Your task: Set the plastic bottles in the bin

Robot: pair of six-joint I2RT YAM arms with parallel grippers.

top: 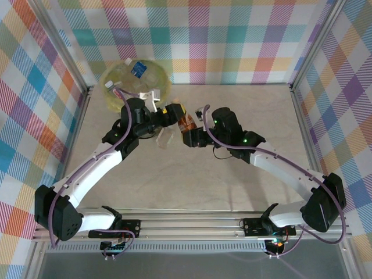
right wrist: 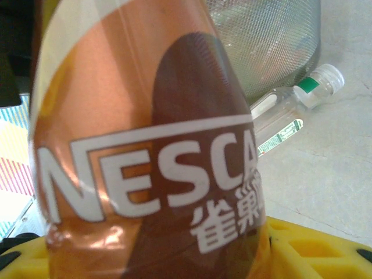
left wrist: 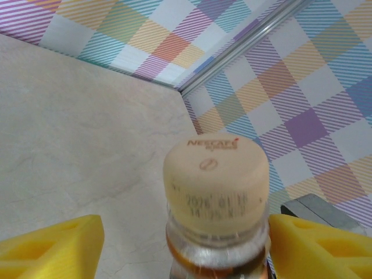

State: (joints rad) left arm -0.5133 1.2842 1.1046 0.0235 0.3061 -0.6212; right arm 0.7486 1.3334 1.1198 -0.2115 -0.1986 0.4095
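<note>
An orange-brown Nescafé bottle (top: 186,123) hangs above the table between my two grippers. My right gripper (top: 190,137) is shut on its labelled body (right wrist: 145,163), with yellow fingers (right wrist: 308,250) showing below it. My left gripper (top: 172,114) stands open around the neck under the cream cap (left wrist: 216,177): the right finger (left wrist: 317,247) is at the neck, the left finger (left wrist: 49,247) is still apart. The pale-green lined bin (top: 113,75) stands at the far left with bottles inside. A clear bottle with a green label (right wrist: 290,110) lies beside the bin (right wrist: 267,40).
The clear bottle (top: 165,138) with the green label lies on the table just under the left arm. Metal frame posts and checked walls close the table on three sides. Open tabletop stretches right of the grippers and toward the near edge.
</note>
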